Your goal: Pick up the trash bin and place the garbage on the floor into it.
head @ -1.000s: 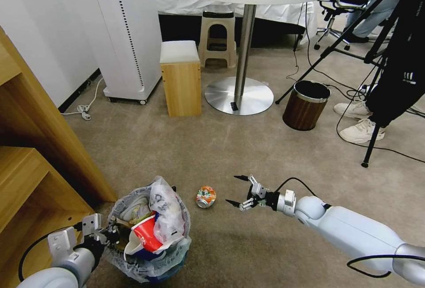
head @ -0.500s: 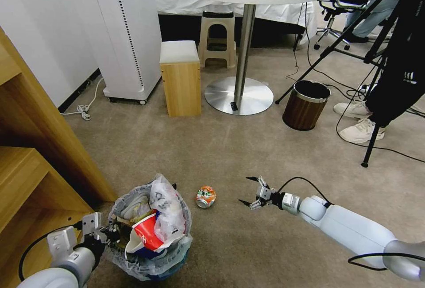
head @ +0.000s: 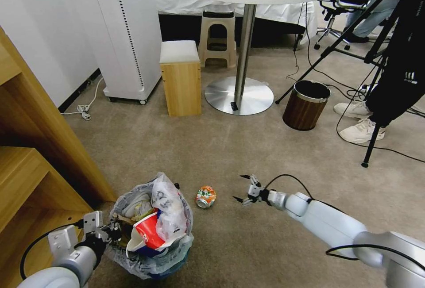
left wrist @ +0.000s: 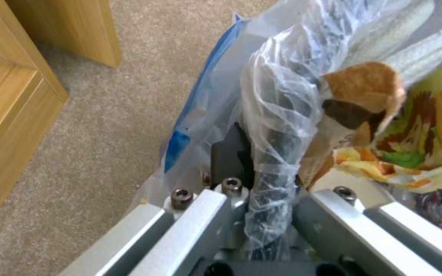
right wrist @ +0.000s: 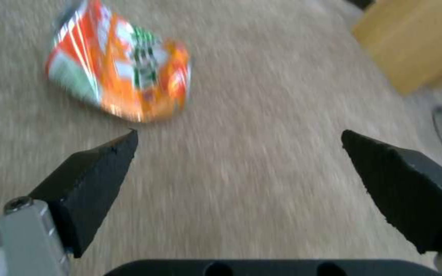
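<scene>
Change: right gripper [head: 241, 188] has shifted nearer the crushed can [head: 206, 196] vs 0.5 s ago; can and trash bin [head: 150, 230] unmoved.
Head view: can lies on beige floor [head: 230, 146], just right of bin; right gripper beside it, apart, fingers spread, holding nothing. Bin stuffed w/ litter, red-white paper cup [head: 147, 235] on top. Left gripper [head: 110, 231] at bin's left rim.
Left wrist: left gripper [left wrist: 269, 191] clamped on bin rim [left wrist: 277, 153] and its plastic bag [left wrist: 282, 96].
Right wrist: right gripper [right wrist: 239, 138] wide open, empty; can [right wrist: 124, 76] ahead of one fingertip, not touching.
</scene>
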Motion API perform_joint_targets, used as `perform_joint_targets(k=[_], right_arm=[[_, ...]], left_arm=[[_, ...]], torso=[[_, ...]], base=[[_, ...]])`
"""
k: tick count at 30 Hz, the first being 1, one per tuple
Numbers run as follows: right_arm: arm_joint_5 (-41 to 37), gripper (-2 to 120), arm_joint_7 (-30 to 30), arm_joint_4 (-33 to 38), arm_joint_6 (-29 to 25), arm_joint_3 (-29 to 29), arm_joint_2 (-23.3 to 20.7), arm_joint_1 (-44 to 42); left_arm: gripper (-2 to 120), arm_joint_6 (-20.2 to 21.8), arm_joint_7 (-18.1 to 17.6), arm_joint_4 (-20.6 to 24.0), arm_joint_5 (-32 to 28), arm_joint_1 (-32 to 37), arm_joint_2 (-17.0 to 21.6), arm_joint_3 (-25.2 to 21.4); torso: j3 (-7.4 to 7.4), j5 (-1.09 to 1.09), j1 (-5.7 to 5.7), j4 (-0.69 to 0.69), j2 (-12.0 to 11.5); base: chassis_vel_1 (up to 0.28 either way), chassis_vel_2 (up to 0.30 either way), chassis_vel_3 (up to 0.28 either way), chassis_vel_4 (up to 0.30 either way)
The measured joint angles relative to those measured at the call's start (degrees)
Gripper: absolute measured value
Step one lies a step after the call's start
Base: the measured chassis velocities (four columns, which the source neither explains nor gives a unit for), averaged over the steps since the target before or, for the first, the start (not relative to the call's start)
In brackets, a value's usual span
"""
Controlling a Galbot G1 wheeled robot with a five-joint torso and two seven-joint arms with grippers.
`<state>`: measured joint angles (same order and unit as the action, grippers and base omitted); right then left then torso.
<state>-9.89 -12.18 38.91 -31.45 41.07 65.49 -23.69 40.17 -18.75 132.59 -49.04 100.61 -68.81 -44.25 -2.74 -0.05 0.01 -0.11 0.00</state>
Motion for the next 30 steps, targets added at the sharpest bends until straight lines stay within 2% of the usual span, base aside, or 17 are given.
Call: perform_joint_targets(k=[6,11,18,30], right_arm=[[1.6,99,0.1,-3.2,-0.5,0.6,4.2,0.9],[2.5,98,0.1,-4.6,-0.8,1.3,6.0,1.1],[2.2,98,-0.4,-3.0,-0.9,2.1,5.4,0.3],[5.0,98,-0.7,-7.5,-1.3,1.9,7.2,0.1]], left_arm=[[0,0.0,0.0,0.3,-0.1,-0.1,-0.1,0.0],[0,-0.1,0.0,0.8,-0.1,0.0,-0.4,0.0],[0,-0.3,0.0,0.9,-0.1,0.1,-0.4,-0.3],[0,-0.4,0.1,1.2,-0.3,0.0,-0.3,-0.5]], torso=[[0.0,0.0,0.0,-0.01,0.0],[0.0,0.0,0.0,-0.02,0.0],[0.0,-0.01,0.0,-0.02,0.0],[0.0,0.0,0.0,-0.02,0.0]], base=[[0.0,0.0,0.0,0.0],[0.0,0.0,0.0,0.0],[0.0,0.0,0.0,0.0],[0.0,0.0,0.0,0.0]])
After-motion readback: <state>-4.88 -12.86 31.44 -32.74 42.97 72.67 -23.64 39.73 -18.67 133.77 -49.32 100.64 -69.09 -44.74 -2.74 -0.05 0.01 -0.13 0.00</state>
